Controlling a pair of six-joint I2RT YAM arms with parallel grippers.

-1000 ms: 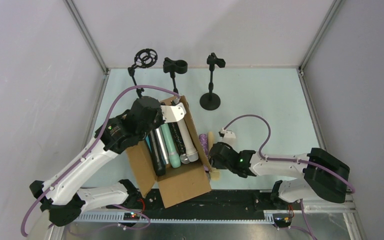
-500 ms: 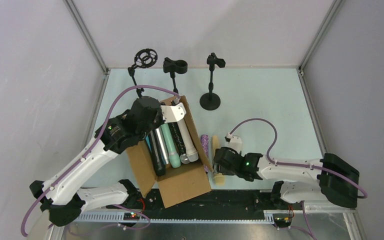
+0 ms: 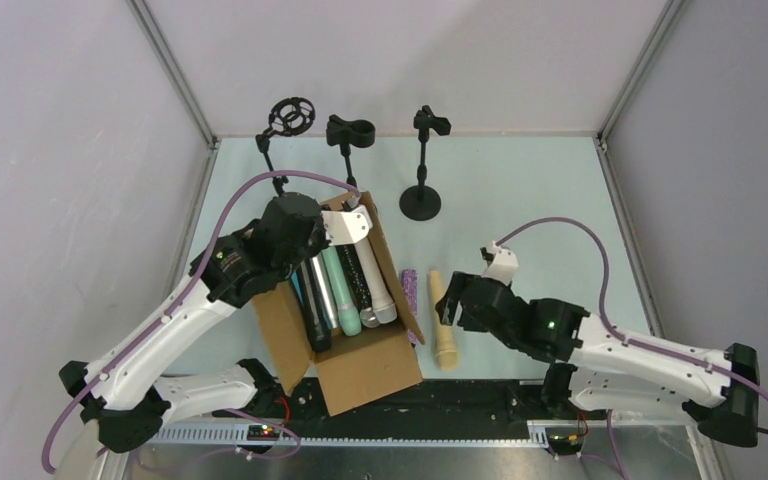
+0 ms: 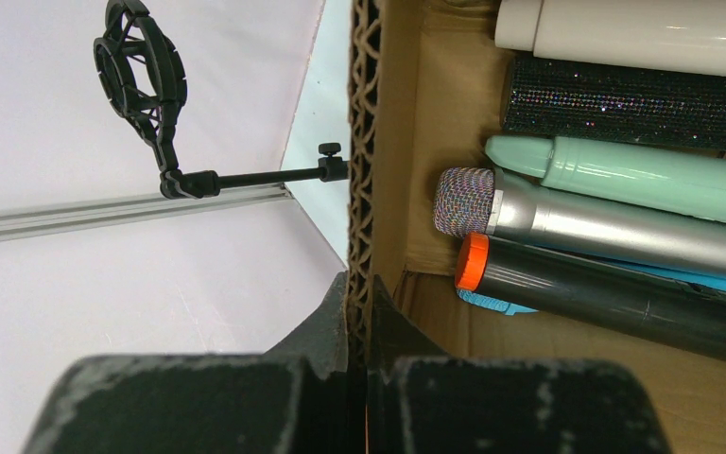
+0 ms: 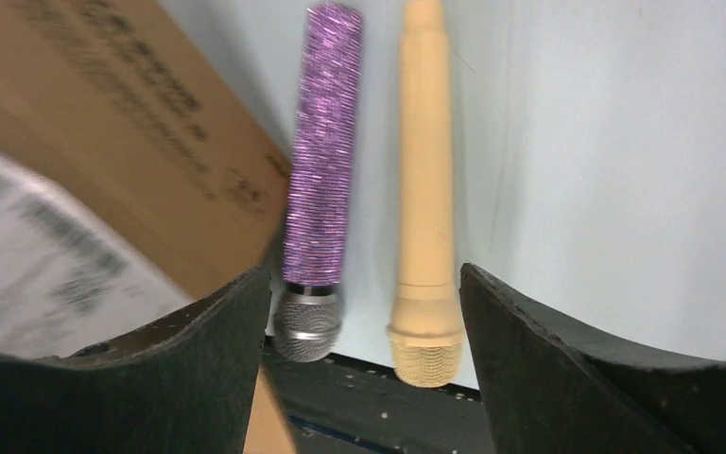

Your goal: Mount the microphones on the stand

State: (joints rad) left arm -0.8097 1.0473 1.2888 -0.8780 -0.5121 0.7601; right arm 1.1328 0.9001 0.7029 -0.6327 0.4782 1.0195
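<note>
My left gripper point(image 3: 357, 217) is shut on the far wall of the brown cardboard box point(image 3: 355, 365); the left wrist view shows its fingertips pinching the corrugated edge point(image 4: 364, 142). Inside the box lie cream point(image 4: 643, 33), black glittery point(image 4: 633, 104), mint green point(image 4: 643, 180), silver-grey point(image 4: 605, 227), orange-tipped black point(image 4: 605, 293) and blue point(image 4: 496, 303) microphones. On the table right of the box lie a glittery purple microphone point(image 3: 410, 292) point(image 5: 324, 170) and a cream one point(image 3: 444, 320) point(image 5: 425, 189), side by side. My right gripper point(image 3: 448, 312) point(image 5: 364, 274) hovers open above both, holding nothing.
Three black stands line the back edge: a shock-mount ring point(image 3: 290, 117) point(image 4: 142, 76), a clip holder point(image 3: 350, 132) and a clip on a round base point(image 3: 420, 203). The box side point(image 5: 123, 151) is close to the purple microphone. The microphone heads reach the table's black front edge point(image 5: 406, 407).
My right gripper has let go of the cream microphone, which shifted right and nearer, and has pulled back to the right. The left arm and box have not moved.
</note>
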